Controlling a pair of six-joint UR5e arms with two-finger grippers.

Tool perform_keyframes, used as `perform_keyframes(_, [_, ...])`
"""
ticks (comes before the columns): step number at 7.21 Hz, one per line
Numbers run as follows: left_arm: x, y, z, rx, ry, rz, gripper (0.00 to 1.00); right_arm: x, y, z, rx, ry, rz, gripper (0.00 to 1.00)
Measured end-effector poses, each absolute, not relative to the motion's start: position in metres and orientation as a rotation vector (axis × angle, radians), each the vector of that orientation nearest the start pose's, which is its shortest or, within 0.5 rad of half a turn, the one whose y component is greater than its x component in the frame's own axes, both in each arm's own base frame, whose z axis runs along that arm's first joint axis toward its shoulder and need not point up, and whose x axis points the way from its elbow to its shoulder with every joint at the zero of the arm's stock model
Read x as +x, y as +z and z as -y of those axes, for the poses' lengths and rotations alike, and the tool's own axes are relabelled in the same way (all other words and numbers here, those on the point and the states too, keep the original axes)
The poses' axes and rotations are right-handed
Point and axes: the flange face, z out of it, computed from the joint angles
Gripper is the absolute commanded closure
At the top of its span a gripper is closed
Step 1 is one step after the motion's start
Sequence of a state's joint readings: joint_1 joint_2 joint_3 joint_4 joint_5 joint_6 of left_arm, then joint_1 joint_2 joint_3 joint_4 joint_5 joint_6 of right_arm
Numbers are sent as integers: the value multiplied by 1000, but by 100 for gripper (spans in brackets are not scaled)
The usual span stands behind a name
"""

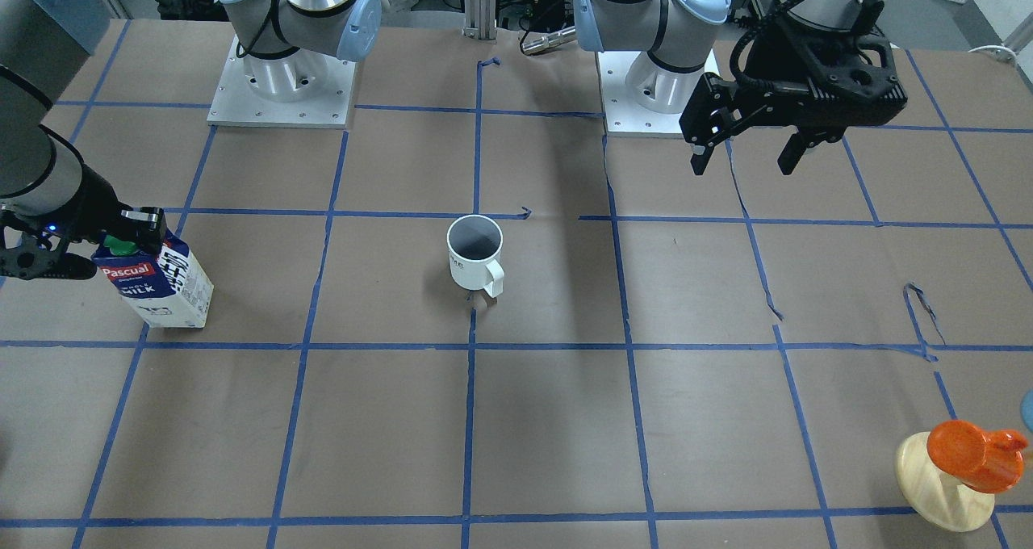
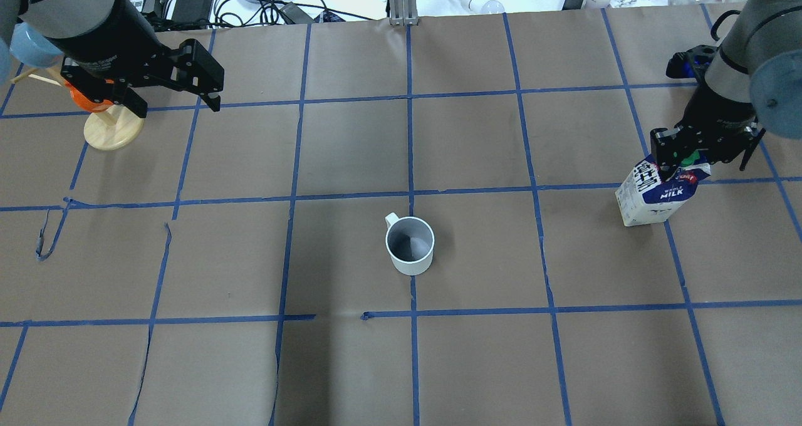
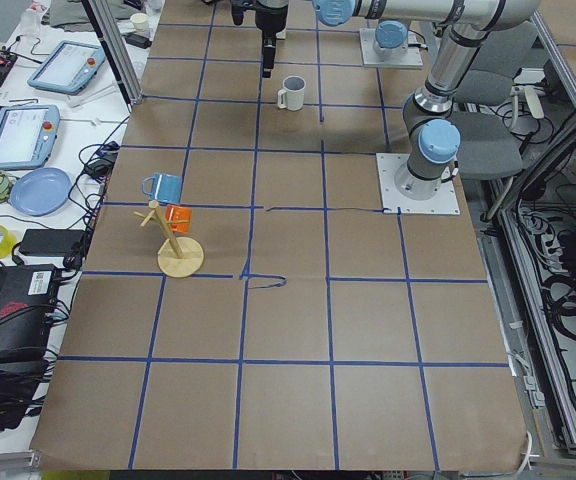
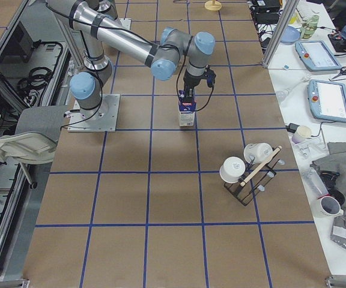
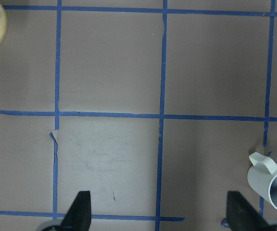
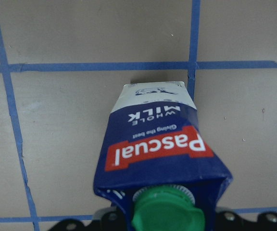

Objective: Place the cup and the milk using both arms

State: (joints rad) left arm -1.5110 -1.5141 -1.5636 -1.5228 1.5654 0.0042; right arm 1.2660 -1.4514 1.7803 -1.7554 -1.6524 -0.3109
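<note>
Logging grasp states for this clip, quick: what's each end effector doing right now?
Left end effector: open, empty.
Right end effector: closed on the milk.

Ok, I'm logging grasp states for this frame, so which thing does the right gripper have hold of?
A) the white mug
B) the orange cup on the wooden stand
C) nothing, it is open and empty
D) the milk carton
D: the right gripper is closed on the top of the milk carton, while the mug stands apart, ungripped, and the left gripper hangs open and empty.
</note>
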Motion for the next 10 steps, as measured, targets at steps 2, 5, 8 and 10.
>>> perform_keyframes(2, [-105, 524, 483, -94, -178, -3136, 0, 39, 360, 522, -125, 229, -3136, 70])
perform_keyframes(5, [-104, 526, 483, -88, -181, -3129, 0, 172, 367, 490, -40, 250, -3094, 70])
perform_keyframes(8, [-104, 527, 482, -87, -185, -3127, 0, 257, 360, 449, 51, 277, -3103, 70])
perform_keyframes(10, [-105, 525, 482, -95, -181, -3132, 0, 269, 347, 437, 60, 275, -3106, 67])
